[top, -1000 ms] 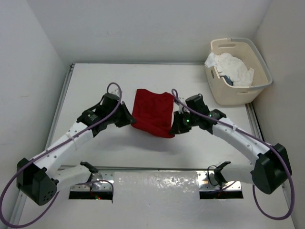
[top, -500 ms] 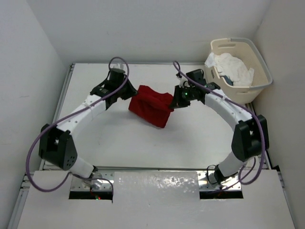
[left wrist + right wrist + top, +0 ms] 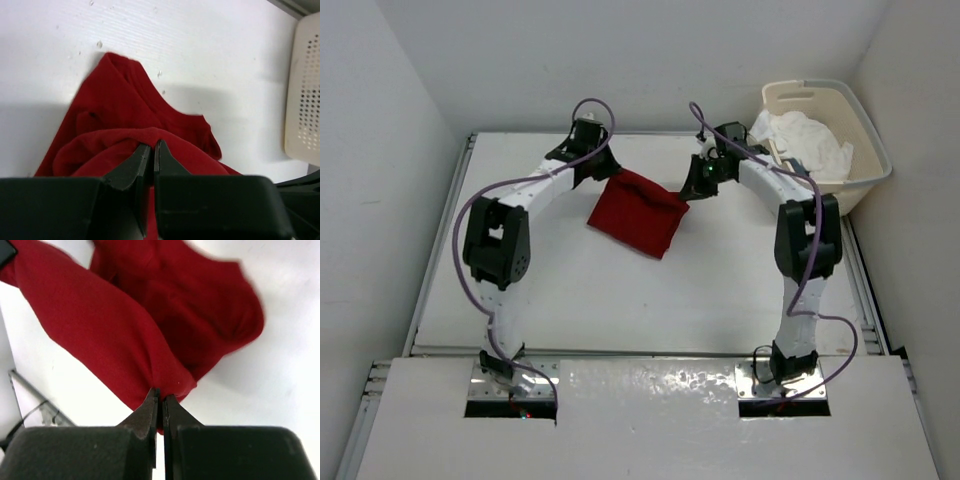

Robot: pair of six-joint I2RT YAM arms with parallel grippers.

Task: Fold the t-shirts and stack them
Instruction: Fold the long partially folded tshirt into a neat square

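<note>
Firmly between jaws, red t-shirt (image 3: 638, 212)

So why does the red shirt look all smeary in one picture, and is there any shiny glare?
Right wrist view: the red shirt blurs at its far edge, while the fingers look sharp. Left wrist view: the shirt throws a soft grey shadow on the white table. Top view: even light, with glare on the shiny strip between the arm bases.
</note>
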